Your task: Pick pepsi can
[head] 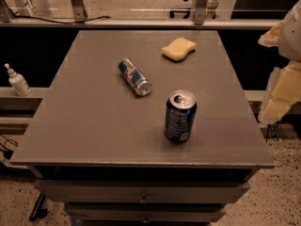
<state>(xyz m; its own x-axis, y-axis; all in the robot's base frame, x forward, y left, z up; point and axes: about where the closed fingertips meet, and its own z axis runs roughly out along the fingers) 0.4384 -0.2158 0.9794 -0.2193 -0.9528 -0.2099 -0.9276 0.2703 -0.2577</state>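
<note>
The pepsi can (179, 117) stands upright on the grey table (84, 126), right of centre and near the front edge. It is dark blue with a silver top and pale label text. My gripper (282, 91) shows at the right edge of the view as pale yellow and white parts. It is to the right of the table, apart from the can and holding nothing that I can see.
A slimmer blue-and-silver can (134, 76) lies on its side in the middle of the table. A yellow sponge (178, 48) lies at the back right. A small white pump bottle (18, 81) stands on a ledge to the left. Drawers sit under the tabletop.
</note>
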